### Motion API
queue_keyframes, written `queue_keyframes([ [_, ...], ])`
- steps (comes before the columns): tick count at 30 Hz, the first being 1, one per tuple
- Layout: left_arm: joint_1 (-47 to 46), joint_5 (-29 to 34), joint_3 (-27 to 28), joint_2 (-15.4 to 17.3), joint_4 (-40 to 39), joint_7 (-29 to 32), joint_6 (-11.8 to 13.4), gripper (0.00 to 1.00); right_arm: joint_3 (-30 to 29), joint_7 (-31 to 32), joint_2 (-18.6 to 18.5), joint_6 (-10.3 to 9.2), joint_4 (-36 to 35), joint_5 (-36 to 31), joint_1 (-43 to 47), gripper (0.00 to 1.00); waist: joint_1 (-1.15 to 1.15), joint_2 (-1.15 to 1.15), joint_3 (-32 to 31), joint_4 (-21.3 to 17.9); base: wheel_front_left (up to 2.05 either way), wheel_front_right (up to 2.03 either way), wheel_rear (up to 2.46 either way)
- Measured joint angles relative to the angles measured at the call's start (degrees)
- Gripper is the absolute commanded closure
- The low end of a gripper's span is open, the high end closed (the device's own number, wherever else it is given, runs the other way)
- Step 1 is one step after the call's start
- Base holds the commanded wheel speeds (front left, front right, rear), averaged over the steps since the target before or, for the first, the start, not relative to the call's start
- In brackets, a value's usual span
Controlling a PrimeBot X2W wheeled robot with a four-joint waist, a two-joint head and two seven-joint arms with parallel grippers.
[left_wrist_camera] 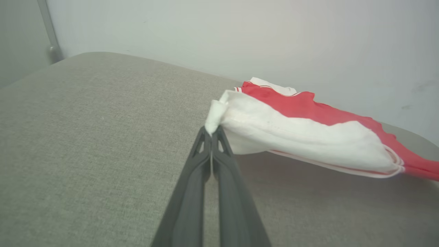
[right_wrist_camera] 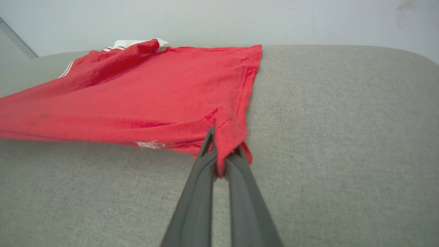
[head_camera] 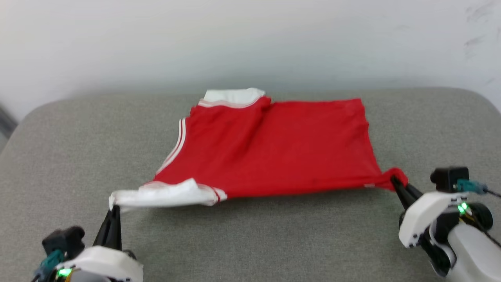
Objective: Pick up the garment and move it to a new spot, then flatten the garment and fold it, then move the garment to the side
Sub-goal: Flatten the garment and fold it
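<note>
the red jersey [head_camera: 270, 149] lies spread on the grey cushion [head_camera: 250, 243], its near edge lifted. the left gripper [head_camera: 113, 211] is closed on the white sleeve tip [left_wrist_camera: 214, 118], the right gripper [head_camera: 397, 182] closed on the red hem corner [right_wrist_camera: 228, 151]. the cloth looks light and soft, it will sag between the holds; corners seem the best places to pinch.

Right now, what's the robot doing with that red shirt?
The robot holds the garment stretched between its two arms over a grey padded surface. The left tool is shut on the tip of a white sleeve, and the right tool is shut on a red hem corner. The near edge hangs lifted between them, while the far part lies on the surface.
</note>
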Motion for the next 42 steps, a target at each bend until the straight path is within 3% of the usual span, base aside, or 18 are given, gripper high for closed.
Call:
queue_keyframes([
  [9,17.03,0.25,0.36,0.66,-22.59,8.69,8.5,1.0,-8.01,4.78,-2.97,0.0,-14.6,-2.38,16.18,1.0,0.0,0.0,-3.2,0.36,0.0,0.0,0.0],
  [13,20.73,0.66,0.3,1.21,-29.43,11.92,10.87,1.0,-14.12,10.7,-2.21,0.0,-22.69,-4.99,23.25,1.0,0.0,0.0,-3.35,0.64,0.0,0.0,0.0],
  [16,21.02,0.66,-0.13,2.01,-31.93,13.78,11.11,1.0,-18.41,16.01,-0.85,0.0,-28.73,-7.7,26.89,1.0,0.01,0.0,-2.95,0.6,0.0,0.0,0.0],
  [21,15.63,0.58,-1.99,2.78,-30.0,15.74,9.14,1.0,-22.28,24.28,2.15,-0.01,-35.8,-12.06,28.0,1.0,0.01,0.0,-1.34,0.59,0.0,0.0,0.0],
  [27,4.07,-0.43,-4.22,2.13,-21.32,16.04,5.17,1.0,-22.88,29.64,4.11,-0.04,-37.35,-15.35,22.62,1.0,0.03,0.0,3.06,0.8,0.0,0.0,0.0],
  [32,-3.85,-0.91,-5.94,1.36,-12.27,16.16,2.29,1.0,-21.51,30.73,4.32,-0.04,-33.64,-16.96,16.47,1.0,0.04,0.0,7.26,0.98,0.0,0.0,0.0],
  [39,-13.08,-0.69,-8.61,-0.71,-0.69,13.71,-1.63,1.0,-20.38,27.63,3.68,-0.04,-24.52,-17.57,8.81,1.0,0.04,0.0,11.76,2.15,0.0,0.0,0.0],
  [41,-14.43,-0.86,-9.26,-1.65,2.24,13.67,-2.47,1.0,-20.03,26.51,3.59,-0.04,-21.92,-17.69,7.96,0.91,0.04,0.0,12.24,2.6,0.0,0.0,0.0],
  [42,-14.97,-0.93,-9.6,-1.98,3.59,13.69,-2.91,1.0,-19.72,26.15,3.58,-0.04,-20.68,-17.96,7.75,0.6,0.04,0.0,12.4,2.81,0.0,0.0,0.0],
])
